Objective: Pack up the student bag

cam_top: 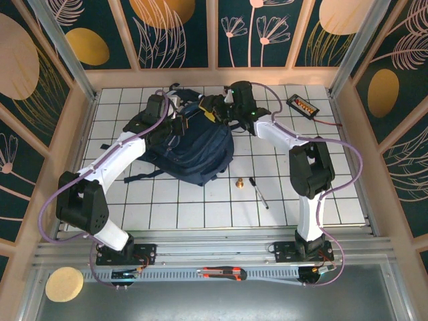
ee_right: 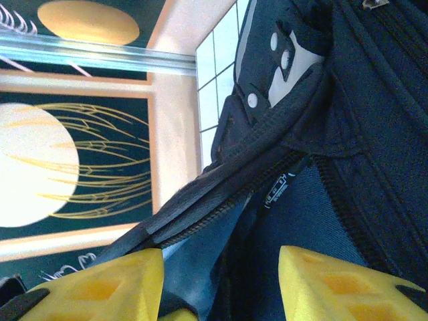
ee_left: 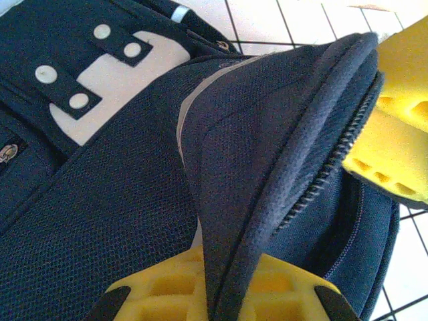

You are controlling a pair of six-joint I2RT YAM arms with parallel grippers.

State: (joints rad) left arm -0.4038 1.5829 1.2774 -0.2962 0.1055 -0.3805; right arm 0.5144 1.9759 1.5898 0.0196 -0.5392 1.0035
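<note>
One bag: the large dark navy fabric backpack (cam_top: 197,157) lies flat on the white tiled table (cam_top: 200,207).
Left gripper (ee_left: 221,301): its yellow fingers (ee_left: 157,294) are pressed together on a raised fold of the backpack's zip edge. The fold rises straight up from between them.
Right gripper (ee_right: 221,287): its yellow fingers (ee_right: 100,287) stand well apart. The backpack's unzipped rim and blue lining lie in the gap. Whether either finger touches the cloth cannot be told.
Grey buckle patch (ee_left: 157,60): up and to the left of the left fingers, crossed by dark tabs with white studs.
Black pen (cam_top: 259,192): on the table, well apart from both pairs of fingers, toward the right arm's base.
Small brass piece (cam_top: 239,182): just beside the pen, between it and the backpack.
</note>
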